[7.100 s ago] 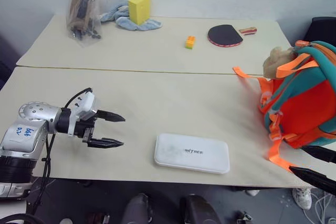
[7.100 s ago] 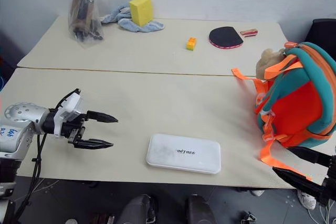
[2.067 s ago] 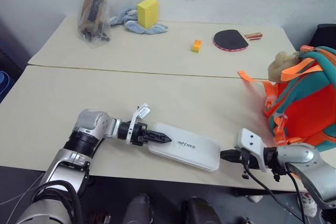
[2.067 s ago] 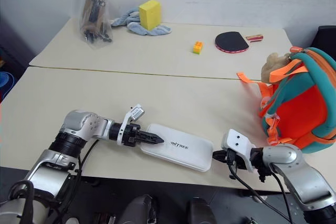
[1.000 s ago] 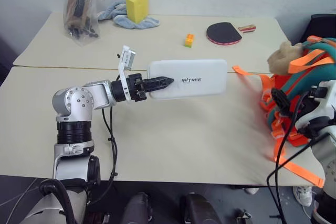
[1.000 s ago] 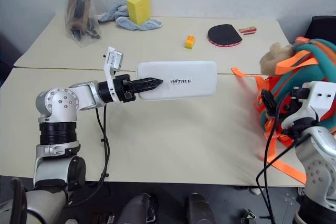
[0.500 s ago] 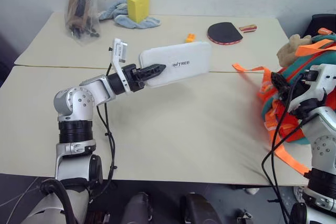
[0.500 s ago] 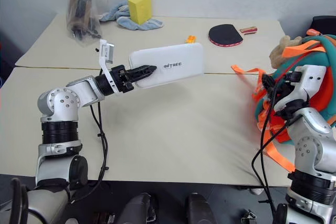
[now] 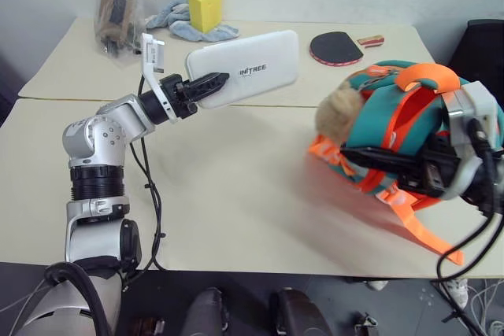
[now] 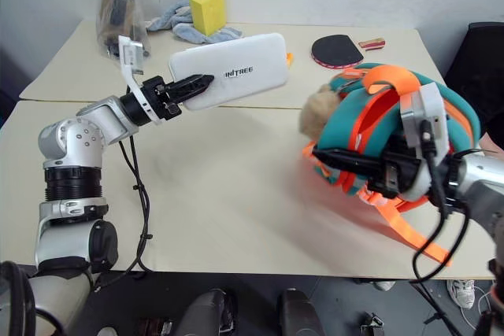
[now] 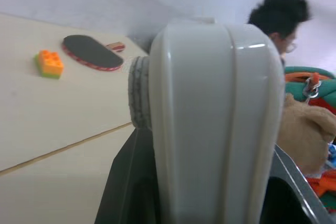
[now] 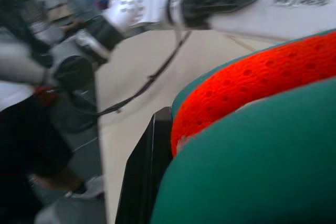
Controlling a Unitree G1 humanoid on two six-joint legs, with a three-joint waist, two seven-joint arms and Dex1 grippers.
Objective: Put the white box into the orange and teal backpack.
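Note:
The white box [image 9: 244,68] hangs in the air over the table, tilted up at its far end. My left gripper [image 9: 211,84] is shut on the box's near short end; the left wrist view shows the box's edge [image 11: 210,119] between the fingers. The orange and teal backpack [image 9: 398,120] stands roughly upright at the right of the table, its tan plush charm [image 9: 340,112] pointing towards the middle. My right gripper [image 9: 370,161] is shut on the backpack's fabric, with red mesh and teal cloth [image 12: 252,103] pressed against one black finger [image 12: 149,171].
At the back of the table [image 9: 236,194] stand a yellow sponge block [image 9: 205,7] on a blue cloth [image 9: 175,20], a clear plastic bag [image 9: 118,7] and a table tennis paddle [image 9: 335,46]. An orange brick [image 11: 48,62] lies near the paddle. A person's head [image 11: 278,17] is beyond the table.
My right gripper has swung left and closed on the backpack, dragging it in towards the table's middle. The left gripper has carried the white box a little higher and further left.

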